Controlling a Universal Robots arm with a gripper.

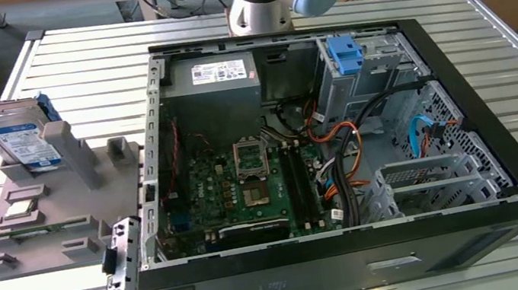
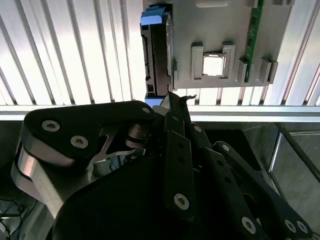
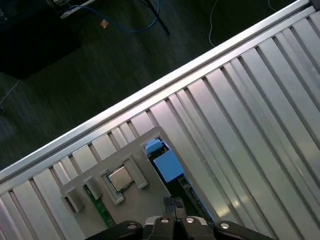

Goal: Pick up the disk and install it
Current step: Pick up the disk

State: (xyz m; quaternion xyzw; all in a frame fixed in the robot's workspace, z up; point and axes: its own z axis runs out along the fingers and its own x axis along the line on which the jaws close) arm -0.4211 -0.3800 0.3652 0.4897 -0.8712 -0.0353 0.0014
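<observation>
The hand (image 2: pixel 172 98), closed and empty, hovers just short of the disk (image 2: pixel 157 50), which stands on edge in the grey fixture (image 2: pixel 220 25) ahead.

Lighting: bright, even overhead room light. Slatted metal table (image 2: pixel 75 50) blows out near-white in the second wrist view, with sheen bands at 6 o'clock in the exterior view. Gripper (image 2: pixel 170 97) underlit, nearly black. Open computer case (image 1: pixel 510 177) interior shaded beneath its walls. Floor (image 3: pixel 75 60) dim.
</observation>
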